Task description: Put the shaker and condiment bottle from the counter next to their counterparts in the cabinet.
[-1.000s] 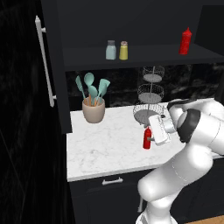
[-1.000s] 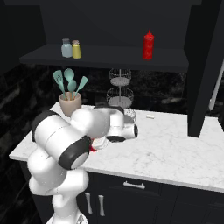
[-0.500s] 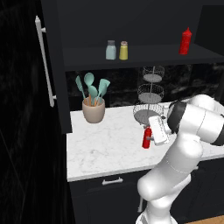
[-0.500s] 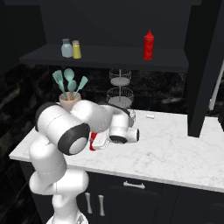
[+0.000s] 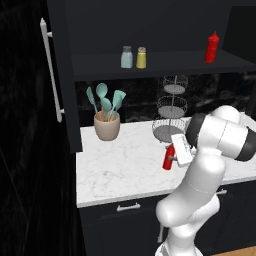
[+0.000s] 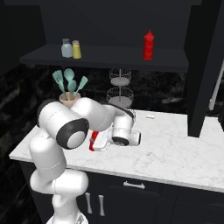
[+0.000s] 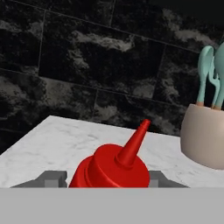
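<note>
The gripper [image 7: 107,180] is positioned around the condiment bottle [image 5: 169,158], with one dark finger tip [image 7: 53,178] on each side of the red body; contact appears likely, but a firm grasp cannot be confirmed. The condiment bottle is tilted on the counter [image 5: 125,165], at roughly 4 o'clock from the utensil crock [image 5: 107,125]. In the cabinet [image 5: 150,30], the shaker [image 5: 142,58] stands just beside the pale blue-green shaker [image 5: 127,57], at its 3 o'clock, with the second red bottle [image 5: 212,47] well apart on the same shelf.

- Arm: bent at mid-right of the left base view, wrist turned sideways.
- Gripper [image 5: 173,156]: fingers [image 7: 52,179] flanking the condiment bottle [image 7: 116,164], one per side.
</note>
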Tool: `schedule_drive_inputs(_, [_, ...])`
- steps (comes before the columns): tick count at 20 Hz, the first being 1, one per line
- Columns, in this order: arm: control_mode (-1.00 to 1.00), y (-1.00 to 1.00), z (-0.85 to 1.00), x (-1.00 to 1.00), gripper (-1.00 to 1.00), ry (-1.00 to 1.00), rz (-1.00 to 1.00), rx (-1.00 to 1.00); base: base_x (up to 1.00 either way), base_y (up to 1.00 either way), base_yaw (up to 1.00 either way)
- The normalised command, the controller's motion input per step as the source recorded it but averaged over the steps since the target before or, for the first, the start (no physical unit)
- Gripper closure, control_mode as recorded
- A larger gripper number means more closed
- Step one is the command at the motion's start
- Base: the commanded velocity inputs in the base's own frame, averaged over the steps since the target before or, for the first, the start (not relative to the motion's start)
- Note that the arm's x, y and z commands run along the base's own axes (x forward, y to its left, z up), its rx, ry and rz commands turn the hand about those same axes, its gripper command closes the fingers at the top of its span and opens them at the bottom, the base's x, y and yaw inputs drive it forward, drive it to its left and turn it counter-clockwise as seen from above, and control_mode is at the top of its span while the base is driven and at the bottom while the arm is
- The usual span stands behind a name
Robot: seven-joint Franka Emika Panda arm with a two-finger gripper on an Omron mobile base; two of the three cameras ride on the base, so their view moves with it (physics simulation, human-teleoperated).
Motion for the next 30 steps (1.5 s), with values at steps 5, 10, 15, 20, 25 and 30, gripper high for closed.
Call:
schedule_drive_inputs(5, [-1.00,0.03,0.34,-0.60,1.00,-0.14,0.00,-0.03,0.00,0.00,0.00])
schedule_drive_inputs(10, [-1.00,0.04,0.34,-0.51,1.00,-0.09,0.00,-0.24,0.00,0.00,0.00])
schedule_drive_inputs(15, [-1.00,0.00,0.57,-0.28,1.00,0.00,-0.01,-0.16,0.00,0.00,0.00])
schedule_drive_inputs(20, [-1.00,0.00,0.77,-0.33,1.00,-0.01,-0.02,-0.07,0.00,0.00,0.00])
schedule_drive_inputs(25, [-1.00,-0.01,0.83,-0.14,1.00,0.00,-0.11,0.00,0.00,0.00,0.00])
schedule_drive_inputs(30, [-1.00,-0.06,0.66,0.00,1.00,0.00,-0.25,0.00,0.00,0.00,0.00])
